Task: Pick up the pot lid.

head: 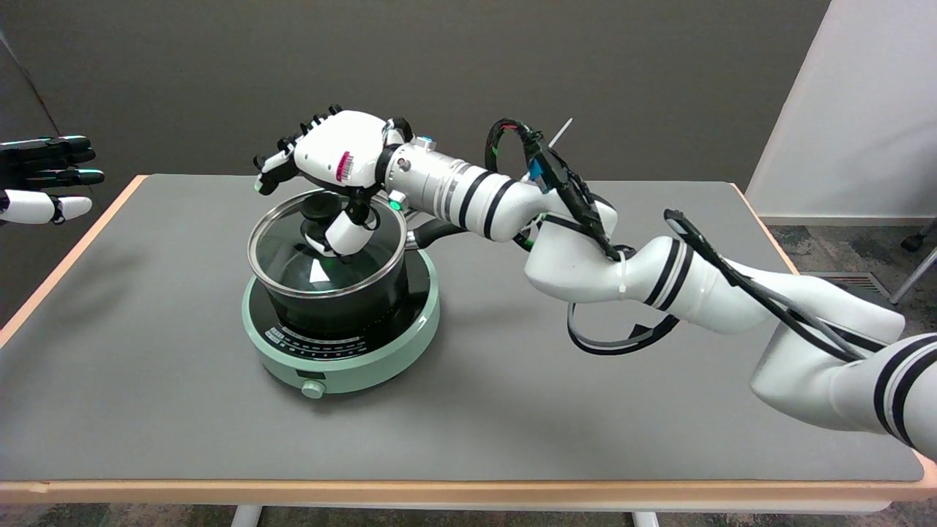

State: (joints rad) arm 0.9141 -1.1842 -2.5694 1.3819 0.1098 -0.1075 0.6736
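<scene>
A glass pot lid (304, 267) with a steel rim and a black knob (320, 210) sits on a black pot (351, 304), in the left-centre of the head view. My right hand (337, 157) hovers just above the lid, palm down. Its fingers (274, 165) stretch out past the knob on the far side and stay apart. The thumb (348, 233) points down and touches the glass just right of the knob. Nothing is clasped between thumb and fingers. Part of the knob is hidden behind the hand.
The pot stands on a mint-green induction cooker (373, 359) on the grey table (556, 410). The pot's black handle (437, 232) points right, under my wrist. The idle left hand (44, 183) hangs in the air at the far left edge.
</scene>
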